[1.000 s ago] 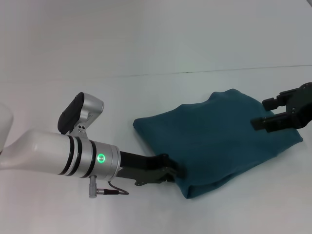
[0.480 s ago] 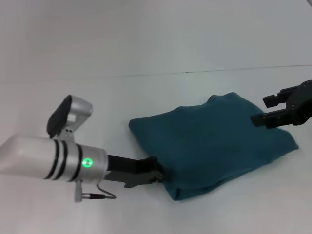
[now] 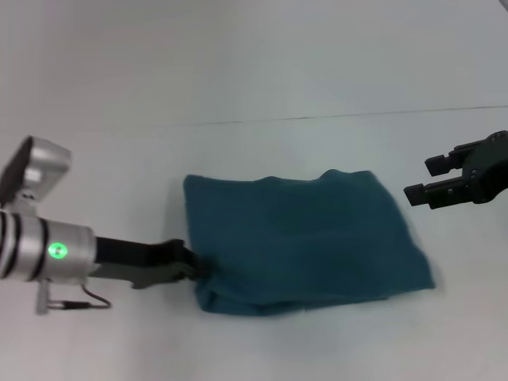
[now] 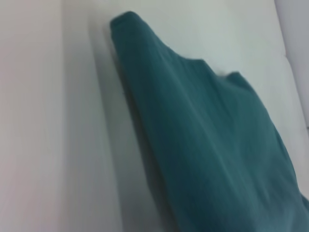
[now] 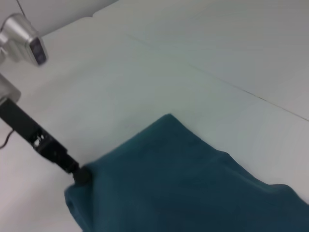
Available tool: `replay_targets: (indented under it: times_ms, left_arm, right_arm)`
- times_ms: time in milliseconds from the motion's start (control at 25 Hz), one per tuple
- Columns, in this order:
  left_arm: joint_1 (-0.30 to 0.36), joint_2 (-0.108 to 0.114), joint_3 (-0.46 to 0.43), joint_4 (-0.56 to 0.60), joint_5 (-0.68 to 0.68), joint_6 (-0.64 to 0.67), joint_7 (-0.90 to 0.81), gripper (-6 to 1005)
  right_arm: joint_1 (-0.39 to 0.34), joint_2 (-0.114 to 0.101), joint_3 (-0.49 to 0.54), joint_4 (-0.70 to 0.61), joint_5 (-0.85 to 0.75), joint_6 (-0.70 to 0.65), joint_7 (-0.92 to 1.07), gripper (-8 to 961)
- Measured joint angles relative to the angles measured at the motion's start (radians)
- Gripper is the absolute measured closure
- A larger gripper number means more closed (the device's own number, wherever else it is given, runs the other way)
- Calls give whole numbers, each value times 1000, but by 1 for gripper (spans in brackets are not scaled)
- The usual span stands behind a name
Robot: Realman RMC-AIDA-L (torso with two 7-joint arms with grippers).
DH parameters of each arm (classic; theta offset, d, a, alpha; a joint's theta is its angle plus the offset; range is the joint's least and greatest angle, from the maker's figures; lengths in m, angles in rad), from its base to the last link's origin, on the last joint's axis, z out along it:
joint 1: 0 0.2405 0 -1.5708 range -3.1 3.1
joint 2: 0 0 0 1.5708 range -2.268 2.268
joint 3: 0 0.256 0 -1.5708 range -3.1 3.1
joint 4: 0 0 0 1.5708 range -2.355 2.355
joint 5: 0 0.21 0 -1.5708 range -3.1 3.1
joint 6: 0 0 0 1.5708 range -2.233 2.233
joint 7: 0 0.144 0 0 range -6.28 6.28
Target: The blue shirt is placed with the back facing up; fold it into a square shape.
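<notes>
— Two grippers, one garment: what sits nearest the robot?

— The left gripper [image 3: 193,268], low on the white table [image 3: 254,71], reaching in from the left. Its black fingers are clamped on the near-left corner of the blue shirt [image 3: 305,238]; from the right wrist view the same pinch shows at the cloth's corner [image 5: 79,175].

— And the shirt itself?

— Folded into a rough rectangle, it lies flat around the middle of the table, its near edge bunched thick where the gripper bites. The left wrist view shows the blue shirt [image 4: 207,145] as a long doubled fold running away across the white surface.

— Farther out?

— The right gripper [image 3: 432,181] hangs at the right edge, clear of the fabric and beyond the shirt's far-right corner, its two black fingers spread apart with nothing between them. Behind everything a thin dark seam [image 3: 357,116] crosses the table.
</notes>
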Motion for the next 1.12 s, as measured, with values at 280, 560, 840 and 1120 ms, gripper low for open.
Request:
replay_targets:
  times_ms: [280,560,840,1120]
  left_arm:
    - [2,23,-105,45,121,34,17,946]
    - [9,38,-190,61,206,30,24,917]
    - [25,42,-220,77,224,36,34,887]
    - [63,41,-251,148,207,82,82,858]
  right_arm:
    - [3,4,1,0,0,-2,2,235]
    - [5,7,-4,0,0,1,2,234]
    - [9,7,-4,2,0,5,2,234]
    - [11,9,-5,7,0,3,2,235]
